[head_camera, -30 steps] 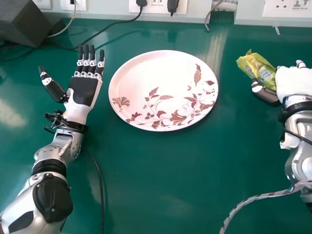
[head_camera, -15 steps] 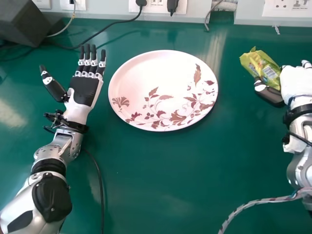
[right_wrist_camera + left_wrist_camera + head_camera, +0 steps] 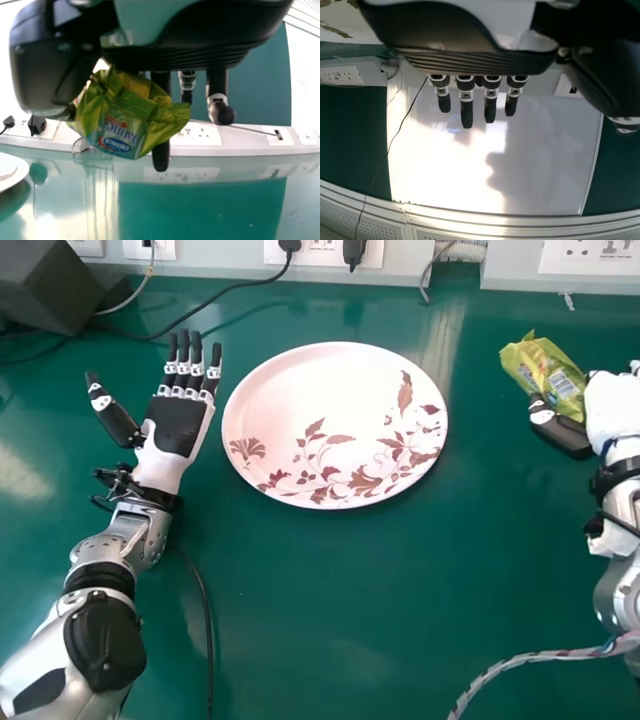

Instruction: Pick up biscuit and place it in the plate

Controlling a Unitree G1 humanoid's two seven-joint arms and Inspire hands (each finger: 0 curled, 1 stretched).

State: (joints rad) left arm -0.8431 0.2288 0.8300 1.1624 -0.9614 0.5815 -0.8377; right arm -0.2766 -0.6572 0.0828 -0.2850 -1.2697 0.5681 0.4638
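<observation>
Biscuit packet (image 3: 548,375), clasped in right hand (image 3: 612,405), has shifted rightward, farther from plate (image 3: 310,390) than before; plate unmoved on desk (image 3: 350,610); left hand (image 3: 175,428) open, fingers straight.

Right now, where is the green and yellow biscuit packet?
In the head view, the biscuit packet is over on the right side, held in the right robot hand, to the right of the flowery plate.

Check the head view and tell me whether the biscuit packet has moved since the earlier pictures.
Yes. In the head view, the biscuit packet, held by the right robot hand, has shifted to the right, farther from the unmoved plate.
</observation>
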